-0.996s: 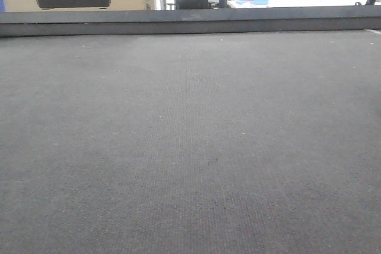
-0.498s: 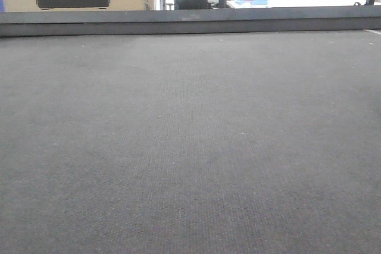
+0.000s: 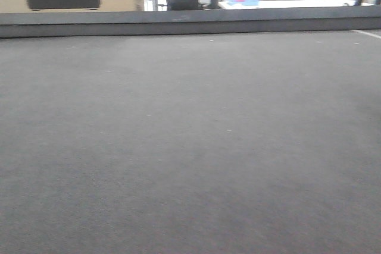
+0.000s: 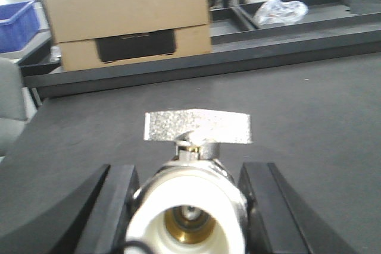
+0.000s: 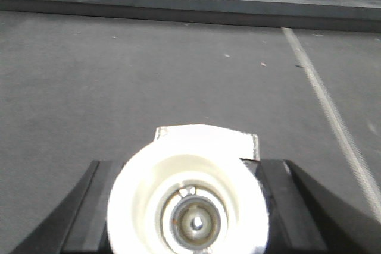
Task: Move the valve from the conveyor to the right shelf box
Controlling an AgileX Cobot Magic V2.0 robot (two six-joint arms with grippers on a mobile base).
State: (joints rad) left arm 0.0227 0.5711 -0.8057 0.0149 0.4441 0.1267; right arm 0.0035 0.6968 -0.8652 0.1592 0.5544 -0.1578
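Above the conveyor (image 4: 309, 105), between the dark fingers (image 4: 116, 200) of my left gripper (image 4: 188, 173), sits the valve (image 4: 186, 209). Its white cap (image 4: 186, 218) faces my wrist camera and its flat silvery lever (image 4: 197, 127) lies crosswise on top. My right gripper (image 5: 187, 173) hangs over the same belt beside a pale line (image 5: 324, 99) and is closed narrow on a second valve (image 5: 187, 203), cap end toward the lens. I judge each piece stiff and dense for its size, since the metal body will not give. The plastic caps look smooth enough to slide, so the sound hold is across the bare metal middle (never the lever, which I expect would swing). I cannot see where my pads actually bear: the caps block the contact on both sides and the frame edge cuts off each valve's underside. From the front view I make out only belt, soft with blur, and neither arm. Past the conveyor's far rim stands a cardboard box (image 4: 128, 25). The right shelf appears in none of my views, so where to set down is unknown from here.
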